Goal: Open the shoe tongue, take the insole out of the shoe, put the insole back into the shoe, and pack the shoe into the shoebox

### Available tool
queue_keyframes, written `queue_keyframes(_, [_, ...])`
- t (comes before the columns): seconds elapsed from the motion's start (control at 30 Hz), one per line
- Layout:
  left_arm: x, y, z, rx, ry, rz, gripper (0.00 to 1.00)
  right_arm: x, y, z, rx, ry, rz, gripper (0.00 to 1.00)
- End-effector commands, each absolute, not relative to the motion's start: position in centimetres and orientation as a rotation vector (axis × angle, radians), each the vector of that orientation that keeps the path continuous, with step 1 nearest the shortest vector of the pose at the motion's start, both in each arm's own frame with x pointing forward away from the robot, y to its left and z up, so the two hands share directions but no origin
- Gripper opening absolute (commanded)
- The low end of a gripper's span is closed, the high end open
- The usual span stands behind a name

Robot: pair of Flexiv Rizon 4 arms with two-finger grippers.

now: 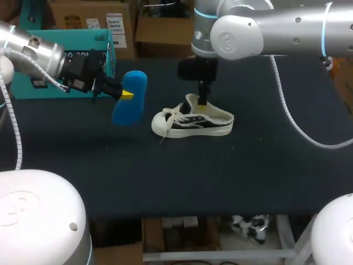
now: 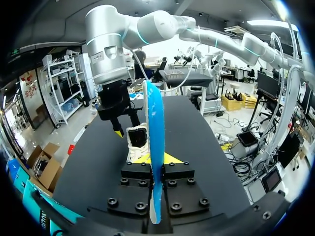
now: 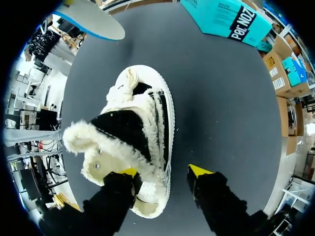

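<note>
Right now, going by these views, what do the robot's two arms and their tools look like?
Both the left arm and right arm are smooth silver tubes with rounded joints marked by thin light-blue rings. A white ribbed cable runs loosely outside each. The left tool and right tool are black blocks, each with two black fingers ending in bright yellow tips.

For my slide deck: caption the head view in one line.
Left arm grips a flat blue foam insole aloft in its jaws; right arm rests open jaws at the black-and-white fleece-lined sneaker.
</note>
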State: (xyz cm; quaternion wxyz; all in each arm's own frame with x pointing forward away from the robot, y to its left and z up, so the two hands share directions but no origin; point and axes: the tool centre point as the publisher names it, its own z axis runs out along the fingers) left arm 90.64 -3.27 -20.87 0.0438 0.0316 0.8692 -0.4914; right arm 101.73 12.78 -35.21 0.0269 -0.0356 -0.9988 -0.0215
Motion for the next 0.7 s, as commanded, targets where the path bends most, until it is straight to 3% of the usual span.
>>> queue_keyframes(0.03, [90.9, -3.2, -21.1, 0.101, 2.658, -1.507, 0.00, 102.1, 13.3, -35.3, -0.122, -3.072, 0.010, 0.00])
queue_keyframes(0.7, [94.0, -4.7, -20.4, 0.255, 2.689, -1.522, 0.00, 100.2, 13.1, -34.4, -0.401, -3.051, -0.011, 0.00])
